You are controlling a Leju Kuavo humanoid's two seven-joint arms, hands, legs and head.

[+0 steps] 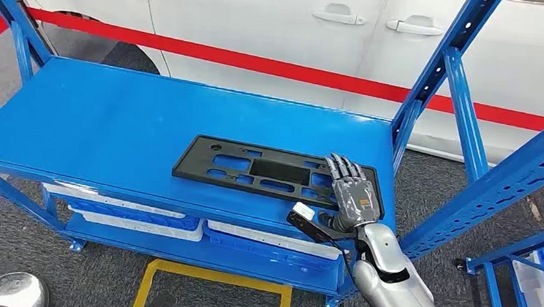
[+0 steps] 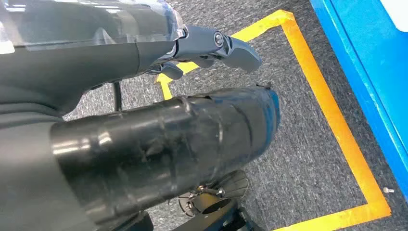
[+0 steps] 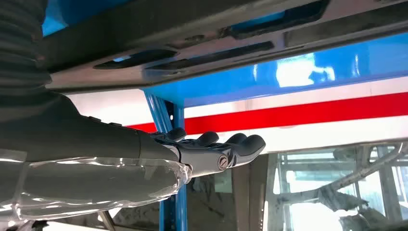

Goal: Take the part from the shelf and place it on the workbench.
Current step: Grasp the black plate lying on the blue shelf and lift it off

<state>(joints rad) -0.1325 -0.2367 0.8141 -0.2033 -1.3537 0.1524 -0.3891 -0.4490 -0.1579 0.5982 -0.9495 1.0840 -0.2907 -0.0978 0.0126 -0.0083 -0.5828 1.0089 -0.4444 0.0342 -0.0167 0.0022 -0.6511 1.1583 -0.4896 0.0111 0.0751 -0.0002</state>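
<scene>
The part (image 1: 253, 168) is a flat black plastic panel with several cutouts, lying near the front right of the blue shelf's (image 1: 110, 126) top board. My right hand (image 1: 354, 193) is stretched flat over the panel's right end, fingers straight and holding nothing. In the right wrist view the panel (image 3: 216, 33) runs close along the hand (image 3: 216, 149), with a gap between it and the fingers. My left hand (image 2: 211, 45) hangs over the grey carpet with nothing in it.
A blue shelf upright (image 1: 437, 71) rises just beyond my right hand. White bins (image 1: 132, 219) sit on the lower shelf. Yellow tape (image 1: 208, 277) marks the carpet in front. Another blue rack (image 1: 531, 276) stands at the right, a white car (image 1: 265, 14) behind.
</scene>
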